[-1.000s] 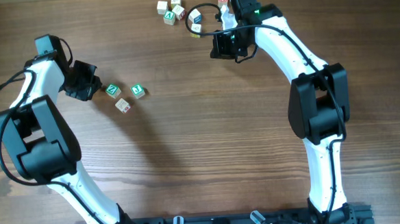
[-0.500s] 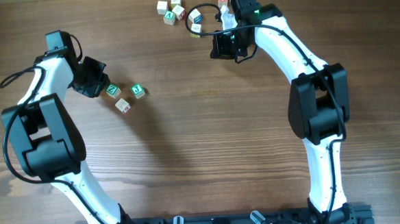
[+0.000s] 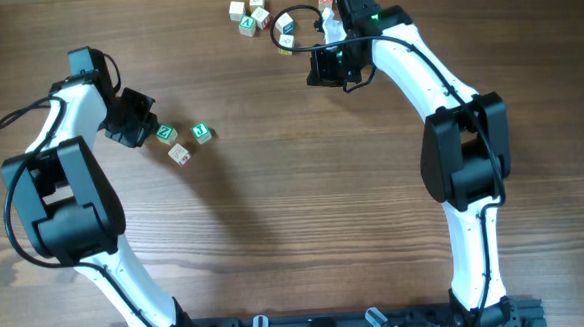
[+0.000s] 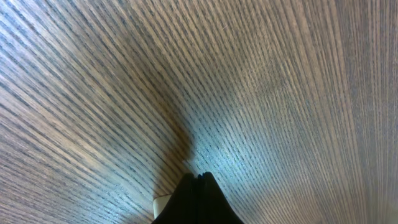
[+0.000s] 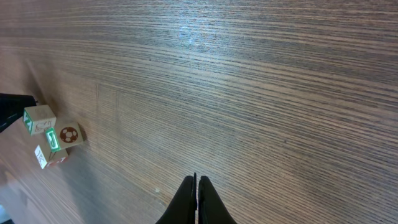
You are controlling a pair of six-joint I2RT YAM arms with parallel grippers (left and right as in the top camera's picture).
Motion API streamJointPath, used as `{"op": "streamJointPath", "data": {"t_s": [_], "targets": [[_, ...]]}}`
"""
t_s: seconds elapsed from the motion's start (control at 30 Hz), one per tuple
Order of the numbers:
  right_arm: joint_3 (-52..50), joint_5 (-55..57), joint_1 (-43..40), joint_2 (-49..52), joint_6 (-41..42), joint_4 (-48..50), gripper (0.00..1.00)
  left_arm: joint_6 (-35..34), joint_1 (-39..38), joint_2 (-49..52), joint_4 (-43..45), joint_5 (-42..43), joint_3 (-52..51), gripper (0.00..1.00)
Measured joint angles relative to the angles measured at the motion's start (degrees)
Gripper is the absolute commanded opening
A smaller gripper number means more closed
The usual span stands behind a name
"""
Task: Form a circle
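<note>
**Left arm has swung in beside the three cubes; right arm unchanged**

Compared with a second ago, my left arm's upper links sit further right and higher in the overhead view. The left gripper [image 3: 150,129] has edged right with them, and since half a second ago it has hardly moved. Its fingers are pressed together, with the tip right against the leftmost green-faced cube [image 3: 167,134]. From above I cannot tell whether they actually touch.

That cube belongs to the circle [image 3: 178,153], which is only a tight group of three tiny pale wooden letter cubes, two green-faced and one pale with red. It lies left of centre on the brown wood-grain table [image 3: 304,203] and forms no ring. It has barely shifted.

Further right, the loose scatter of red, green and blue lettered cubes [image 3: 248,24] lies at the far edge as before. The right gripper [image 3: 317,70] is just beside it, unmoved, fingers together.

The left wrist camera adds a pale cube corner [image 4: 160,205] just left of the closed fingers [image 4: 189,193]. The right wrist camera shows the three cubes side-on at its left edge, one face bearing a football picture [image 5: 68,133], well apart from its own closed fingertips [image 5: 190,193].
</note>
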Motion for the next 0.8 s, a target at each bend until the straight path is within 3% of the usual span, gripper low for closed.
{"op": "streamJointPath", "data": {"t_s": [0.8], "targets": [[0.0,0.0,0.0,0.0,0.0,0.0,0.04,0.0,0.0,0.0,-1.1,3.5,0.0,0.04]]}}
